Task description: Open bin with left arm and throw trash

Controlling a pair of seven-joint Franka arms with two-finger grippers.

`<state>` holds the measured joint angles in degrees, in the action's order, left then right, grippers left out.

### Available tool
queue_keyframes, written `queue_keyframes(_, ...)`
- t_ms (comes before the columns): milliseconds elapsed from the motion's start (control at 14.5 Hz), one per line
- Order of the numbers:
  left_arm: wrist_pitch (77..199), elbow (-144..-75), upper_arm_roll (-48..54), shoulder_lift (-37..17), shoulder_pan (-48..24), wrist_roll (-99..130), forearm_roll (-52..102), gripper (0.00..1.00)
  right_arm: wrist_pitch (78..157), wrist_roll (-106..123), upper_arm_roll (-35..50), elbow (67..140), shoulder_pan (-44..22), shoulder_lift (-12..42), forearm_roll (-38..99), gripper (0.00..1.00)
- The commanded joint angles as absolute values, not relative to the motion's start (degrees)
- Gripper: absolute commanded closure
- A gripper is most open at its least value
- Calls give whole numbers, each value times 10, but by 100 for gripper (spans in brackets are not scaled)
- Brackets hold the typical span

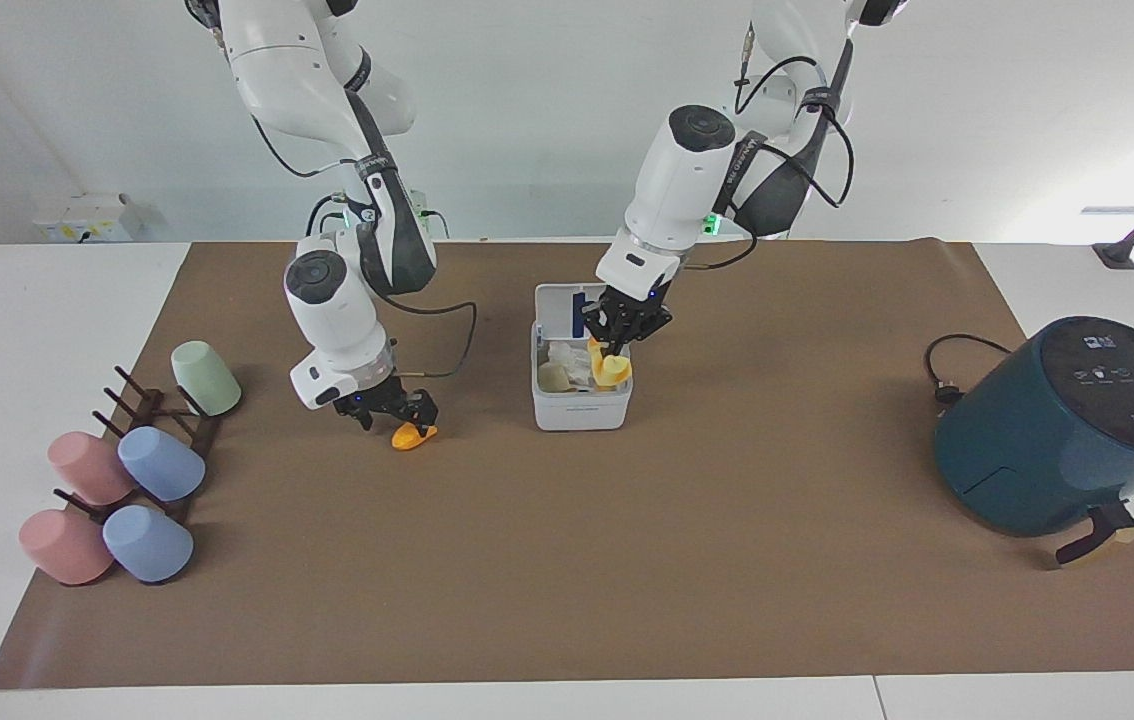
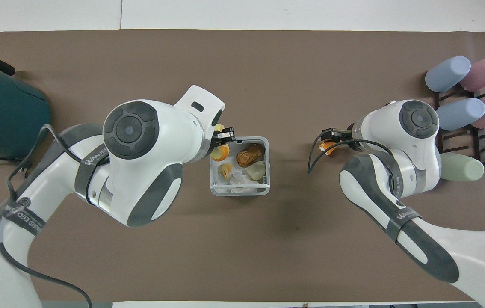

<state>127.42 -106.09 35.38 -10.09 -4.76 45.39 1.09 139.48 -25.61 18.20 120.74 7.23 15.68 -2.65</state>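
The white bin (image 1: 582,412) stands open mid-table, lid (image 1: 579,312) upright; it also shows in the overhead view (image 2: 267,171). A pale beige lump (image 1: 554,377) (image 2: 256,171) lies inside with other scraps. My left gripper (image 1: 615,350) (image 2: 224,139) is shut on the yellow bread-like chunk (image 1: 610,370) (image 2: 220,150) and holds it over the bin's edge toward the left arm's end. My right gripper (image 1: 395,422) (image 2: 331,139) is down at the orange wedge (image 1: 414,436) (image 2: 327,147), open around it. The wedge lies on the mat beside the bin, toward the right arm's end.
A dark teal air fryer (image 1: 1067,425) (image 2: 3,115) with its cable (image 1: 947,370) stands at the left arm's end. A rack of pastel cups (image 1: 162,430) (image 2: 460,128) stands at the right arm's end. The bin also holds crumpled white paper (image 1: 572,358) and a brown scrap (image 2: 249,155).
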Motion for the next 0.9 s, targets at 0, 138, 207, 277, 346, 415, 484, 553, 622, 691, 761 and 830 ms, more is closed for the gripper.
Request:
queue_keyframes(0,1295,-1078,373,-98,-46,480,18,100,1426,-275,186,1211,80,178,-25,0)
queue_keyframes(138,1295,-1090,384,-92,-46,499,18,23,1427,-274,187,1209,81,181,-25,0)
queue_keyframes(207,1292,-1089,384,-91,-46,499,18,12,1427,-274,187,1208,80,182,-25,0)
queue_keyframes(277,1291,-1087,384,-91,-46,500,18,0,1433,-274,187,1208,80,182,-25,0)
queue_keyframes(346,1287,-1085,384,-92,-46,501,18,0,1434,-274,188,1208,79,182,-25,6)
queue_keyframes(415,1286,-1084,384,-91,-46,501,18,0,1434,-274,188,1210,77,182,-25,18)
queue_keyframes(484,1284,-1084,382,-91,-46,499,18,0,1434,-273,189,1211,76,183,-25,34)
queue_keyframes(553,1281,-1084,379,-85,-45,497,18,0,1434,-274,191,1212,74,182,-24,50)
queue_keyframes(622,1270,-1083,371,-77,-45,494,18,0,1434,-274,192,1212,74,183,-25,66)
queue_keyframes(691,1255,-1083,353,-65,-47,485,18,0,1433,-271,192,1211,74,183,-25,84)
queue_keyframes(761,1236,-1083,337,-50,-47,463,18,0,1427,-269,192,1210,74,183,-25,100)
queue_keyframes(830,1212,-1083,320,-38,-47,438,18,0,1421,-268,192,1209,74,183,-25,100)
